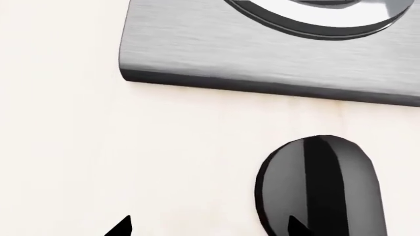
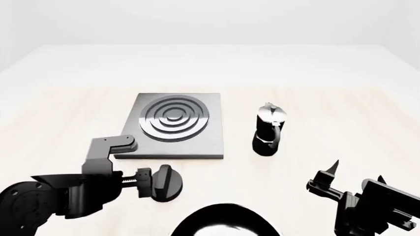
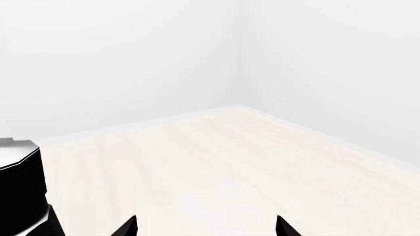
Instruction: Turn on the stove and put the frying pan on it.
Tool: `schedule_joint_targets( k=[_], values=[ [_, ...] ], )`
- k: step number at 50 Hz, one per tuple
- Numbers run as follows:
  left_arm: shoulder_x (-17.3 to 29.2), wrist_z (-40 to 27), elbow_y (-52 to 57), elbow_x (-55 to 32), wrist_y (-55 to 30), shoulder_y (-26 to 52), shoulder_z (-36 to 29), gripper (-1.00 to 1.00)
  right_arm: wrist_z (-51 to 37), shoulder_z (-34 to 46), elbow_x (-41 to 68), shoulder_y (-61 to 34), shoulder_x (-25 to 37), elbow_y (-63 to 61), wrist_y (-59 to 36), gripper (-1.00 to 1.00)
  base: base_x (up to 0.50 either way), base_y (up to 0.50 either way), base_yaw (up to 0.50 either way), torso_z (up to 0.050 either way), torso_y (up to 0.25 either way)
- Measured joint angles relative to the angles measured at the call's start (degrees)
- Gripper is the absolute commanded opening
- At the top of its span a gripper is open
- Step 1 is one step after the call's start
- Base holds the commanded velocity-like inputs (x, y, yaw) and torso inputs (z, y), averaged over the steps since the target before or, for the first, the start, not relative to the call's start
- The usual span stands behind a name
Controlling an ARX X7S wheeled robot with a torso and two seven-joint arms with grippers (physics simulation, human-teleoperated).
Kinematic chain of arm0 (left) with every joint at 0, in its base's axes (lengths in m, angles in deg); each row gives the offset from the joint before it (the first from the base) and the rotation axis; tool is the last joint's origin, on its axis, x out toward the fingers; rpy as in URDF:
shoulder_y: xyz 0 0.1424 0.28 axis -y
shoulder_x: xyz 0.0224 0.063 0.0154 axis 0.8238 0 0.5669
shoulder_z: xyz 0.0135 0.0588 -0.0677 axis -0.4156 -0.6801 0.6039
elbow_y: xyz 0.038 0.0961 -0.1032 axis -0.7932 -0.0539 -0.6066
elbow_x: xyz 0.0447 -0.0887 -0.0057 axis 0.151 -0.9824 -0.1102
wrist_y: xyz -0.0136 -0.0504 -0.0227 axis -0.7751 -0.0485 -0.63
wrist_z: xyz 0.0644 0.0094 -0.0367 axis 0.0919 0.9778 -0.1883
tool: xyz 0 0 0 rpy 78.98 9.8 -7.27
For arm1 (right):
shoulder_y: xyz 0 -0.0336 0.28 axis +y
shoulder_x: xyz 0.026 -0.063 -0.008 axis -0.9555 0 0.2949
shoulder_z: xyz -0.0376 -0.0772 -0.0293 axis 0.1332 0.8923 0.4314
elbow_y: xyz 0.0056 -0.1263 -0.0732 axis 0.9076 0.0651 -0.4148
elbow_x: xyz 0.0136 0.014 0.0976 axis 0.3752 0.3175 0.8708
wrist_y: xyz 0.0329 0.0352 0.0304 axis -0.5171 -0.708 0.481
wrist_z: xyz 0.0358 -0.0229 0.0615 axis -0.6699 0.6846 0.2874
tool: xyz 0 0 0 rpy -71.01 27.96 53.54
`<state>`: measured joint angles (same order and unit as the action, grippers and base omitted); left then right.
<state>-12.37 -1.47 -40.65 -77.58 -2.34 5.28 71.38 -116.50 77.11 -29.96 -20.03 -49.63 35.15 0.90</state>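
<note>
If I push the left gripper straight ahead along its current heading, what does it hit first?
Probably the knob: the left wrist view shows it off to the right, ahead of the left gripper's right finger only, that fingertip already overlapping it. The stove lies further beyond. Contact is unclear.

Bright, even, near-shadowless light; crisp renders.
</note>
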Motion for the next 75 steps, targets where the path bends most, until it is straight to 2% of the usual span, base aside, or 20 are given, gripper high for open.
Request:
schedule_joint_targets(
  k=[40,75],
  values=[
    [-0.95,8.39,-7.13,4.88,4.79,0.05,-4.17,1.0,-0.64,0.71,0.65,0.2,0.58,0.33,0.55,1.0,0.0,0.0,0.0,0.0,0.0],
    [-1.66,12.15,-6.75,3.02,3.74,0.12,-5.39,1.0,-1.31,1.3,1.23,0.16,1.17,-0.11,0.48,1.0,0.0,0.0,0.0,0.0,0.0]
  ],
)
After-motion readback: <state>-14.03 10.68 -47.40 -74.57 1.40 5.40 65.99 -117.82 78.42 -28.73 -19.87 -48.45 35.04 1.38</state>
